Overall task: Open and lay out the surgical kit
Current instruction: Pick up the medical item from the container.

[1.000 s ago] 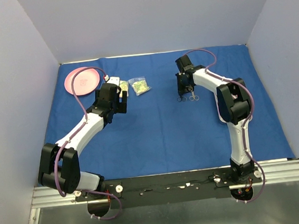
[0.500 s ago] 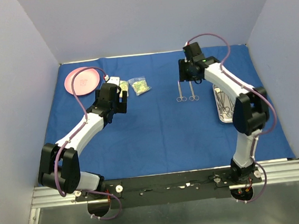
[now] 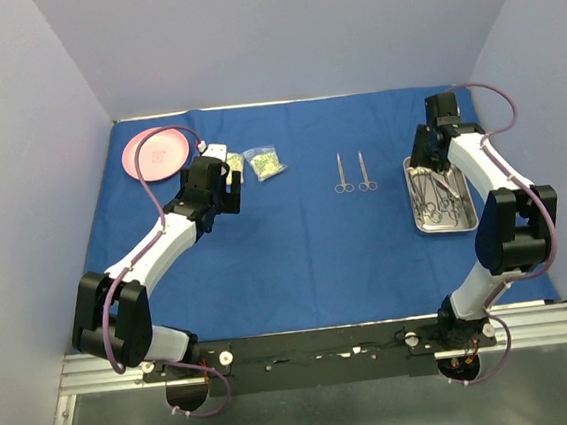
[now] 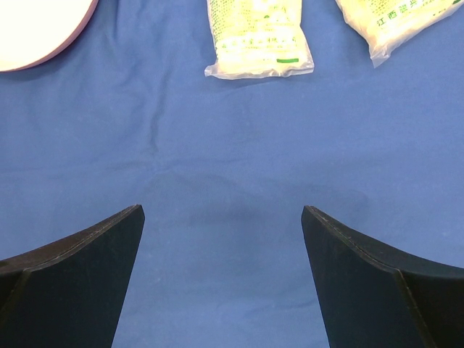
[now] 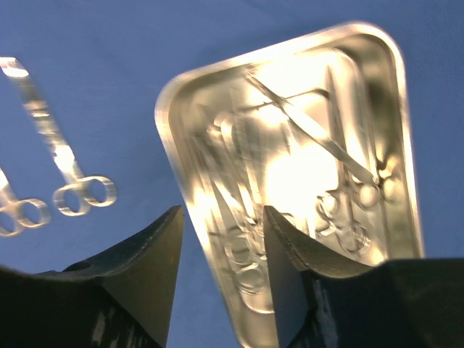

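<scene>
The royal-blue cloth wrap (image 3: 307,250) lies spread flat over the table. Two silver forceps (image 3: 342,174) (image 3: 364,172) lie side by side on it, also in the right wrist view (image 5: 58,148). The steel tray (image 3: 448,229) sits at the right with several instruments (image 5: 341,156) inside. My right gripper (image 3: 427,154) (image 5: 222,210) hovers over the tray's left rim (image 5: 165,127), open, nothing between its fingers. Two yellow-green packets (image 4: 257,36) (image 4: 395,22) lie just ahead of my left gripper (image 4: 222,210) (image 3: 226,178), which is wide open over bare cloth.
A pink round dish (image 3: 157,152) (image 4: 29,36) rests at the back left on the cloth. Grey walls close in the back and both sides. The cloth ends short of the metal rail (image 3: 317,348) holding the arm bases.
My right arm swung right from the two forceps to above the tray, leaving the forceps lying on the cloth; its jaws opened. The left arm has not moved.
</scene>
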You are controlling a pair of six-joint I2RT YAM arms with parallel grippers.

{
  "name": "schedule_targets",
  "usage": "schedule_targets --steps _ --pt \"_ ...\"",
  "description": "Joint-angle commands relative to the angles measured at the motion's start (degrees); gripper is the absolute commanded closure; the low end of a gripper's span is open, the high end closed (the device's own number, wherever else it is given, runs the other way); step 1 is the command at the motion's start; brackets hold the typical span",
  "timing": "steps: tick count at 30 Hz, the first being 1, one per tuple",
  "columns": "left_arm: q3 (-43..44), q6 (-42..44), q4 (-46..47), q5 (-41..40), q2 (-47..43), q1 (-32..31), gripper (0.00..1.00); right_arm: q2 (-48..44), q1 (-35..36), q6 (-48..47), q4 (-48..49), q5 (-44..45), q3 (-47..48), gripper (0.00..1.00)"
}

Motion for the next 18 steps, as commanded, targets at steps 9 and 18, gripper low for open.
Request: schedule_targets --steps 9,18 --pt "1.2 0.1 -0.5 -0.1 -0.7 -0.3 0.01 8.6 -5.9 0.3 1.9 -5.2 0.9 0.6" --pt "1.1 0.2 -0.4 -0.2 -0.6 -0.3 0.01 14.7 -6.8 -1.6 1.3 -5.9 3.2 0.73"
